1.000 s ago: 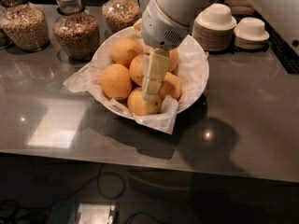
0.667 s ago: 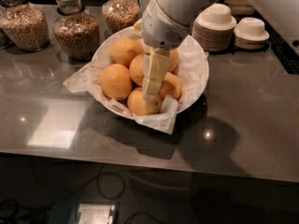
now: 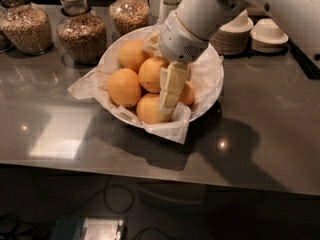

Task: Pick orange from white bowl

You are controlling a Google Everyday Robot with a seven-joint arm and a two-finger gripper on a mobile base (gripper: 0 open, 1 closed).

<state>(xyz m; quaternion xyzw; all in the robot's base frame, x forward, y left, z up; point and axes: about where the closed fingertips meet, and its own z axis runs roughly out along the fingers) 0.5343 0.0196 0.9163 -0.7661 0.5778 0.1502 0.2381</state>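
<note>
The wide white bowl (image 3: 214,84), lined with crumpled white paper (image 3: 172,129), sits at the middle of the grey counter. It holds several oranges: one at the left (image 3: 124,87), one at the back (image 3: 132,54), one in the middle (image 3: 151,73), one at the front (image 3: 150,110), and one at the right (image 3: 189,94), mostly hidden. My gripper (image 3: 169,101) reaches down towards the bowl from the upper right. Its pale yellow end hovers above the middle, front and right oranges.
Three glass jars of grains stand behind the bowl, at left (image 3: 27,26), centre (image 3: 80,34) and back (image 3: 129,11). Stacks of small white bowls and plates (image 3: 232,34) (image 3: 269,32) stand at the back right. The counter's front edge (image 3: 150,166) runs below the bowl.
</note>
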